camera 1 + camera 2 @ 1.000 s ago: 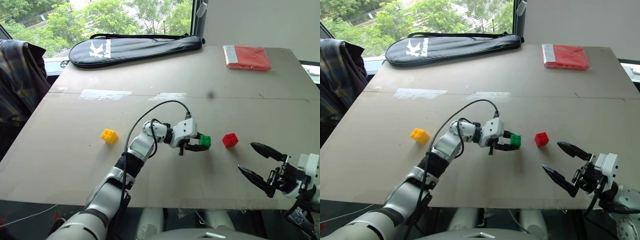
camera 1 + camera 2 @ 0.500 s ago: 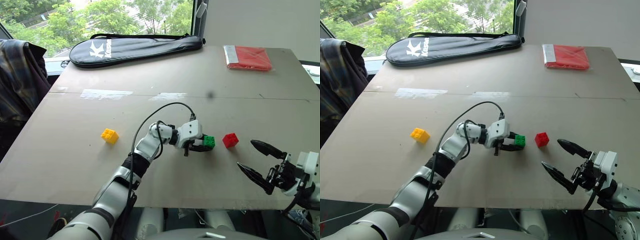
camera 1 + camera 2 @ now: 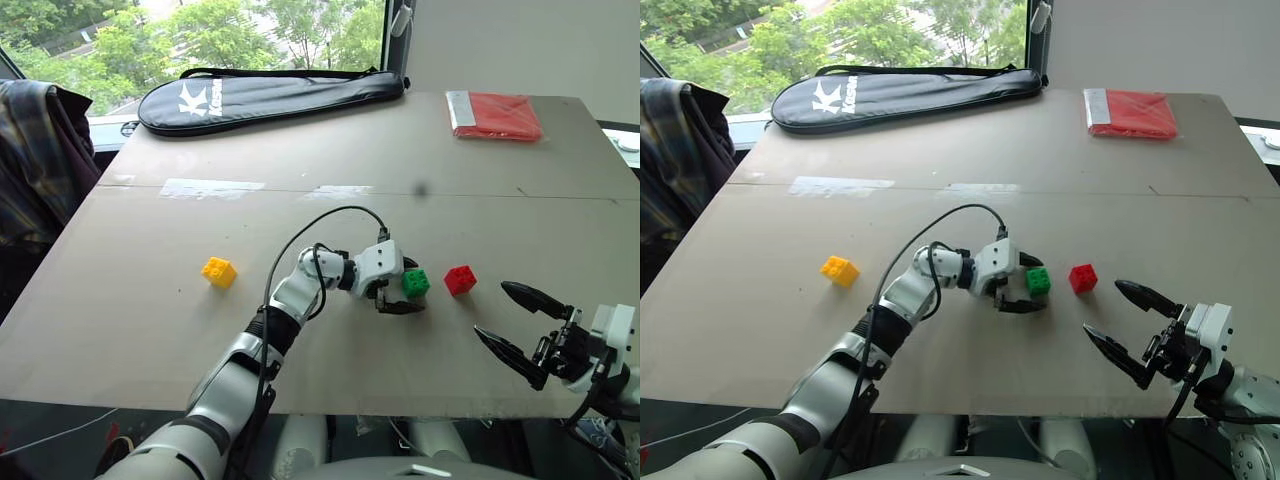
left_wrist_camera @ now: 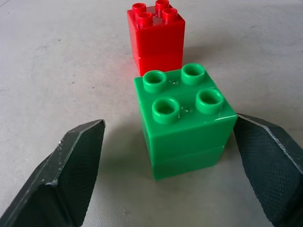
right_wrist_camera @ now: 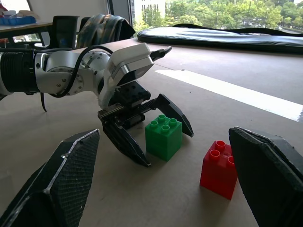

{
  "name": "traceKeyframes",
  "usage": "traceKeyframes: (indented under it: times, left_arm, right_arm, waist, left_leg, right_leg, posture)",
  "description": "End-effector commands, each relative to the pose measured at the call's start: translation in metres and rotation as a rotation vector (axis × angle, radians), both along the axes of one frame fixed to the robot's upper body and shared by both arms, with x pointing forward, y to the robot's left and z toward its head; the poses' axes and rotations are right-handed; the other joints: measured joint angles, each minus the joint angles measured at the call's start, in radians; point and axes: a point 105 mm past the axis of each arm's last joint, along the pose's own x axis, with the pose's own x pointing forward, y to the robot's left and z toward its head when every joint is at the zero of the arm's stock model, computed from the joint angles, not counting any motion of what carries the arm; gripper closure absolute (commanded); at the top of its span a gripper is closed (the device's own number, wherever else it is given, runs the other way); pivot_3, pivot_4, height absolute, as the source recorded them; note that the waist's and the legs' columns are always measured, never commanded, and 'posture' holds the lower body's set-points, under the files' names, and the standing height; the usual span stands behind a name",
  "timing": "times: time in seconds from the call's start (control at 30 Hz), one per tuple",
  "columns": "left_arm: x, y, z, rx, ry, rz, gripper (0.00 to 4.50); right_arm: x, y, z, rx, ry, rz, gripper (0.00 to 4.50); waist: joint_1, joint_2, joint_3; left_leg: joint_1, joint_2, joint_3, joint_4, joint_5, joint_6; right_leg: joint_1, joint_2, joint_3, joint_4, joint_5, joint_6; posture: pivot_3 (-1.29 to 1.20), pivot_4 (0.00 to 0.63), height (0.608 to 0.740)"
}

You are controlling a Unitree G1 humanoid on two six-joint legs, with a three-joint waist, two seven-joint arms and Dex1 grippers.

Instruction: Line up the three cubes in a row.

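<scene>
The green cube (image 3: 415,283) stands on the table just left of the red cube (image 3: 460,279), with a small gap between them. My left gripper (image 3: 409,287) is open around the green cube, one finger on each side; in the left wrist view the left finger stands clear of the green cube (image 4: 184,123) and the right one is right at its side, with the red cube (image 4: 156,38) behind it. The yellow cube (image 3: 218,271) lies far off to the left, roughly level with the other two. My right gripper (image 3: 492,310) hovers open near the front edge, right of the red cube, with nothing in it.
A black racket bag (image 3: 270,95) lies along the table's far edge and a flat red packet (image 3: 497,115) at the far right corner. A plaid jacket (image 3: 40,160) hangs beside the table on the left. Tape strips (image 3: 210,188) cross the middle seam.
My left gripper has opened and let go of the green cube, which now stands free on the table beside the red one. The right arm has not moved.
</scene>
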Motion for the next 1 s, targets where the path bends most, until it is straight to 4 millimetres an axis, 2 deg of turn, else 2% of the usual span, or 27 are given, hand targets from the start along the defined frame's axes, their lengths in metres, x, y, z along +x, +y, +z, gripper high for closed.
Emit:
traceKeyframes:
  times: [0.03,0.1,0.23,0.37,0.47,0.57,0.73,0.87,1.0]
  left_arm:
    - [0.009,0.015,0.024,-0.056,-0.056,0.031,0.03]
    - [0.007,0.026,0.038,-0.095,-0.059,0.038,0.03]
    - [-0.010,0.051,0.072,-0.188,-0.061,0.025,0.03]
    - [-0.021,0.077,0.100,-0.263,-0.077,0.118,0.03]
    - [-0.040,0.095,0.113,-0.332,-0.051,0.227,0.03]
    - [-0.055,0.108,0.116,-0.374,-0.013,0.343,0.03]
    - [-0.067,0.152,0.120,-0.543,-0.124,0.806,0.03]
    - [-0.077,0.190,0.095,-0.493,-0.209,1.118,0.03]
    - [-0.086,0.213,0.076,-0.469,-0.250,1.316,0.03]
  right_arm:
    - [0.000,0.001,0.009,-0.001,-0.041,-0.002,0.00]
    - [0.002,0.003,0.011,0.004,-0.045,0.008,0.00]
    - [0.004,0.005,0.016,0.016,-0.051,0.036,0.00]
    - [0.008,0.009,0.020,0.021,-0.056,0.075,0.00]
    - [0.007,0.014,0.025,0.033,-0.050,0.137,0.00]
    - [0.008,0.017,0.030,0.036,-0.051,0.179,0.00]
    - [0.012,0.024,0.033,0.025,-0.047,0.273,0.00]
    - [0.015,0.029,0.032,0.037,-0.040,0.334,0.00]
    - [0.018,0.033,0.032,0.038,-0.039,0.378,0.00]
  waist:
    - [-0.002,0.000,0.000]
    - [-0.004,0.000,0.000]
    - [-0.002,0.001,0.000]
    - [0.000,0.001,0.000]
    - [-0.003,0.001,0.000]
    - [-0.001,0.001,0.000]
    - [-0.001,0.001,0.001]
    - [0.002,0.000,0.001]
    - [0.002,-0.001,0.001]
  left_leg:
    - [0.000,0.000,0.000,0.000,0.000,0.000]
    - [0.000,0.000,0.000,0.000,0.000,0.000]
    - [0.000,0.001,-0.001,0.000,0.000,0.000]
    - [0.000,0.001,-0.003,0.000,0.000,0.000]
    - [0.000,0.001,-0.006,0.000,0.000,0.000]
    - [0.000,0.002,-0.006,0.000,0.000,0.000]
    - [0.004,0.002,-0.007,0.000,0.000,0.000]
    - [0.010,0.001,-0.007,0.000,0.000,0.000]
    - [0.011,0.001,-0.005,0.000,0.000,0.000]
  right_leg:
    - [0.000,0.000,0.000,0.000,0.000,0.000]
    - [0.000,0.000,0.000,0.000,0.000,0.000]
    - [0.000,0.000,-0.001,0.001,0.000,0.000]
    - [0.000,0.000,0.000,0.000,0.000,0.000]
    - [0.000,-0.001,0.000,0.000,0.000,0.000]
    - [0.000,-0.001,0.000,0.000,0.000,0.000]
    - [0.004,-0.002,-0.001,0.000,0.000,-0.001]
    - [0.011,-0.002,-0.001,0.000,-0.003,-0.004]
    - [0.011,-0.002,0.000,-0.001,-0.003,-0.003]
  posture:
    - [0.00,0.150,0.708]
    - [0.00,0.150,0.708]
    - [0.00,0.150,0.708]
    - [0.00,0.150,0.708]
    - [0.00,0.150,0.708]
    - [0.00,0.150,0.708]
    - [0.00,0.150,0.708]
    - [0.00,0.150,0.708]
    - [0.00,0.150,0.708]
